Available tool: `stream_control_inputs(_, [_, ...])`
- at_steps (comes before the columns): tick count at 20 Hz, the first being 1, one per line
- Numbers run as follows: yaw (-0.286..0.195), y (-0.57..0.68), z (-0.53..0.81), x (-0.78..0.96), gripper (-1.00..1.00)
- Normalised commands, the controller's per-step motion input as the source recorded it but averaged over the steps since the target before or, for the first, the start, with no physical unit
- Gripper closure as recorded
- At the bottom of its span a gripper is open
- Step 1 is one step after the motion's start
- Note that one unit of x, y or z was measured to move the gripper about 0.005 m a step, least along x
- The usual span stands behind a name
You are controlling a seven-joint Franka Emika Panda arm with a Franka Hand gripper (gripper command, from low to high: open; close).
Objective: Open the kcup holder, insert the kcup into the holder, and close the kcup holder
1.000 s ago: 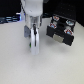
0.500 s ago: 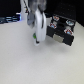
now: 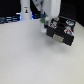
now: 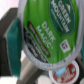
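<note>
The kcup [image 4: 45, 32] fills the wrist view: a white cup with a green "Dark Magic" lid, tilted, with my green-padded finger [image 4: 10, 37] against its side. My gripper [image 3: 46, 22] is shut on it. In the exterior view it hangs at the near-left corner of the black kcup holder [image 3: 61, 32], just above it. The cup is only a small green-white blur [image 3: 44, 22] there. I cannot tell whether the holder's fronts stand open or shut. A round brown-red cup top [image 4: 62, 74] shows beneath the held kcup.
A tall white bottle-like object [image 3: 24, 10] stands at the back on the exterior view's left. Dark clutter lines the back edge [image 3: 9, 19]. The white table [image 3: 30, 60] stretches in front of the holder.
My gripper has moved with the kcup from the middle of the table back and toward the exterior view's right, up to the holder.
</note>
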Motion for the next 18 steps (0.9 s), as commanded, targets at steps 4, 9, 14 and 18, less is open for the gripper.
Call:
stream_control_inputs(4, [0.011,0.68,0.42,0.05,1.00])
stream_control_inputs(9, [0.016,0.66,0.32,0.06,1.00])
stream_control_inputs(14, [0.022,0.65,0.17,-0.01,1.00])
stream_control_inputs(18, [0.034,0.64,0.04,-0.02,1.00])
